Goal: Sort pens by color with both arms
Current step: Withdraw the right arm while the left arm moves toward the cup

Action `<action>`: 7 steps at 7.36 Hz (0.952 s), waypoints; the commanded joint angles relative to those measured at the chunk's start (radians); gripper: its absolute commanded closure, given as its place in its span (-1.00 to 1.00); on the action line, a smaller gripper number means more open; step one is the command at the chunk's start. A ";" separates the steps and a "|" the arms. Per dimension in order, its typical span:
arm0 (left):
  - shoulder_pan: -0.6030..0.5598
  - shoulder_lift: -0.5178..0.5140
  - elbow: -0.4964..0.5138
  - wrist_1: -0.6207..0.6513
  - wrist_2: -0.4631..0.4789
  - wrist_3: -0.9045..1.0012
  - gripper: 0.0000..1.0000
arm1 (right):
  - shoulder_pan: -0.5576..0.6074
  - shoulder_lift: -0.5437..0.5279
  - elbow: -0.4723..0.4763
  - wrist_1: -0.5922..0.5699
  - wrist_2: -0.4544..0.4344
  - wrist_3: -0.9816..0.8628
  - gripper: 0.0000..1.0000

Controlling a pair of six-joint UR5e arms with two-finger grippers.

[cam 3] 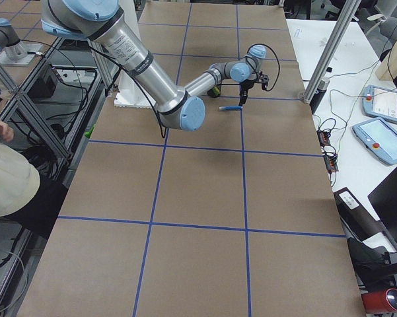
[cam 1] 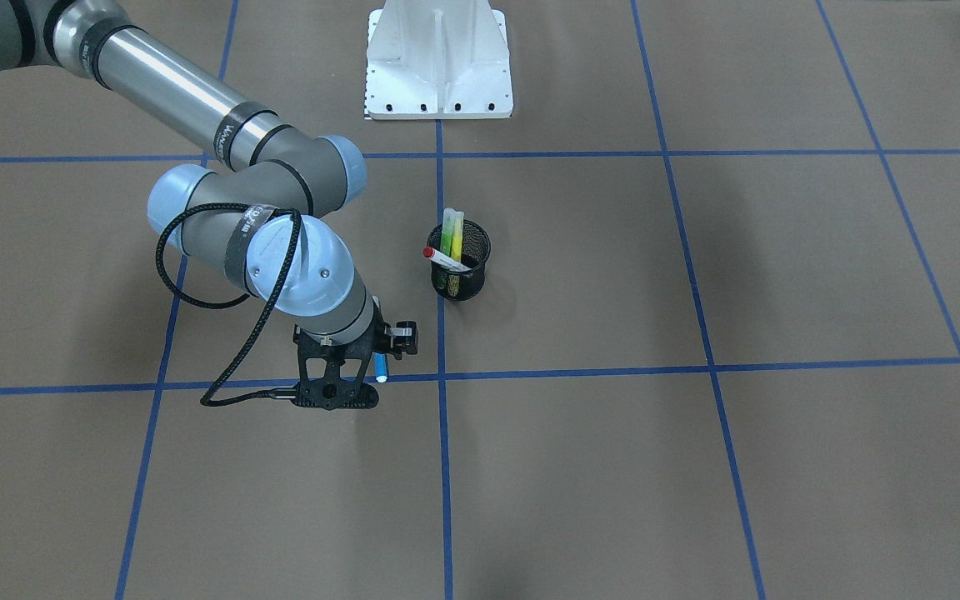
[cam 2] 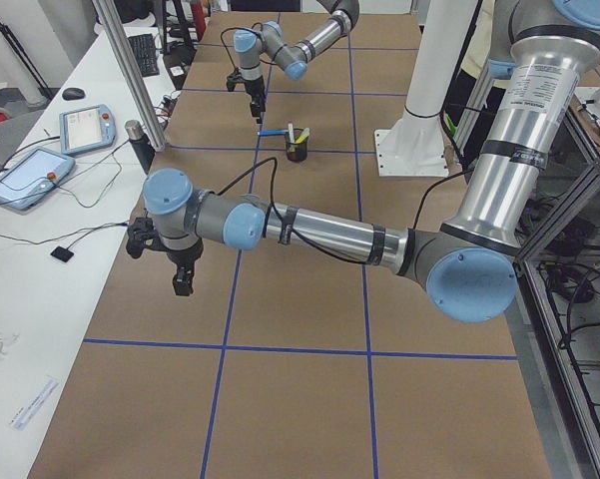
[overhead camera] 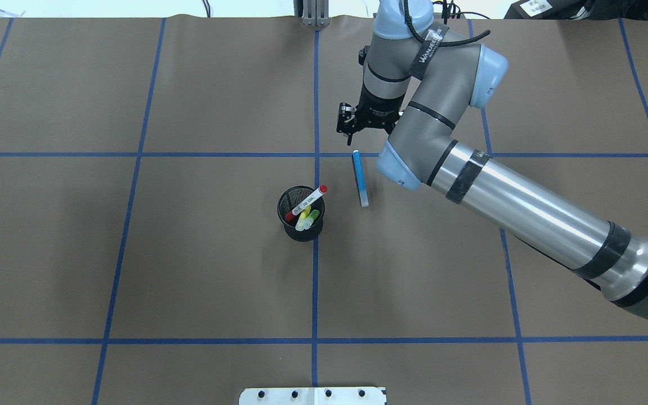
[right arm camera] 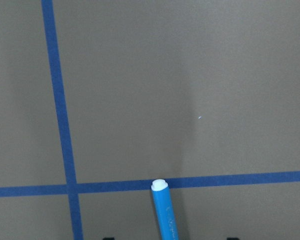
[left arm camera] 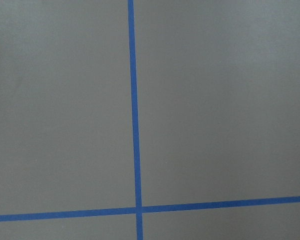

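**Right fingers point(cam 1: 336, 400) hanging spread over a lone blue pen point(overhead camera: 360, 179)**

From the remote desk I am reading the right fingers as spread. The right wrist view is showing two dark tips at its bottom edge, one on either side of the blue pen. The pen is lying flat on the brown worktop point(overhead camera: 189, 253), just to the right of the central tape line point(overhead camera: 315, 281). Its butt end is meeting a crossing line of tape, and its pale cap is pointing back toward the robot. The right arm point(overhead camera: 526, 216) is reaching in over the worktop, its wrist aiming down above the pen's far end.

Near the pen, at the central line, the black mesh cup point(overhead camera: 300, 228) is standing upright and holding the other three pens. The white pen point(overhead camera: 308, 202) with red ends is leaning out over the rim, while the yellow pen point(overhead camera: 303, 220) and the green pen point(overhead camera: 313, 215) are sitting side by side inside.

The left arm point(cam 2: 329, 235) is stretching out over bare paper, well apart from the cup. Its left fingers point(cam 2: 183, 282) are pointing down, and I cannot tell whether they are spread or pressed together. A person point(cam 3: 6, 178) in a pale top is showing at the edge of the right-end view.
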 commanded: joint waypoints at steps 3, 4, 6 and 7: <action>0.241 -0.087 -0.318 0.225 0.084 -0.461 -0.99 | 0.131 -0.253 0.167 -0.012 0.016 -0.253 -0.97; 0.290 -0.173 -0.324 0.297 0.104 -0.556 -0.99 | 0.168 -0.300 0.190 -0.014 0.017 -0.319 -0.97; 0.394 -0.294 -0.330 0.385 0.170 -0.719 -0.99 | 0.259 -0.343 0.216 -0.075 0.029 -0.469 -0.97; 0.454 -0.331 -0.330 0.387 0.188 -0.823 -0.99 | 0.286 -0.371 0.254 -0.143 0.029 -0.578 -0.97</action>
